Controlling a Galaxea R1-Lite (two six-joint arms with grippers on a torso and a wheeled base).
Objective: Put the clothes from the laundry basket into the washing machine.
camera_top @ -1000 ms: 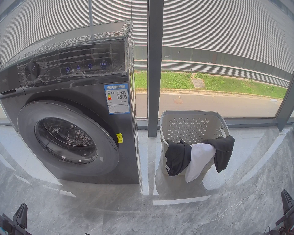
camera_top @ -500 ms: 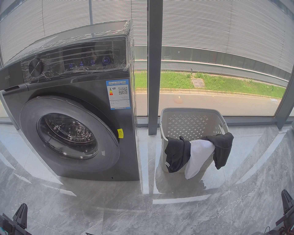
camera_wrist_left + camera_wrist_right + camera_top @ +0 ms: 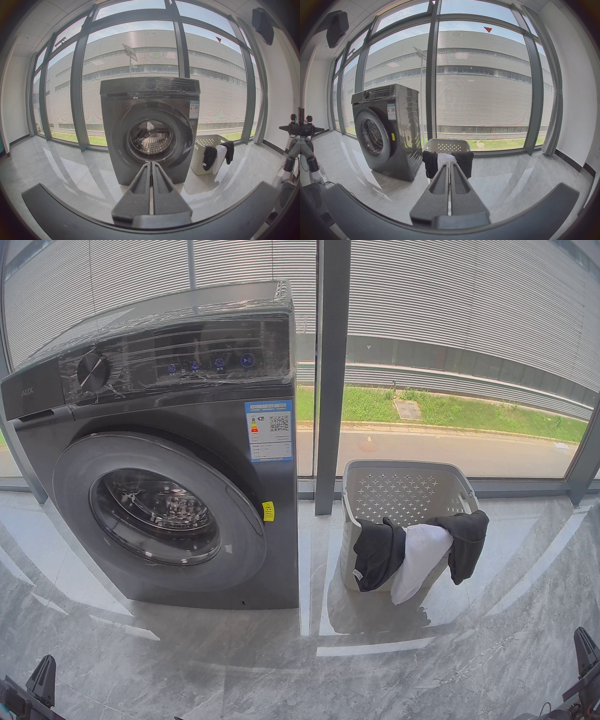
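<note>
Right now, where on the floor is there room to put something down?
The wide floor in front of the washing machine and the basket is bare. A narrow strip between them is free too. The basket's front rim is crowded with hanging clothes.

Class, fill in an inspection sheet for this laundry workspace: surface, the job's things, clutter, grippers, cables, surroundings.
Surface: glossy grey marble floor, with reflections.
Job's things: washing machine, its round door shut; laundry basket on the floor beside it, towards the robot's right; black garment, white garment and second black garment draped over the basket's front rim.
Clutter: nothing seen.
Grippers: left gripper and right gripper both shut, holding nothing, well back from machine and basket.
Cables: thin black cables looping at the robot's own arms.
Surroundings: tall windows; window post between machine and basket; grass and a building outside.
</note>
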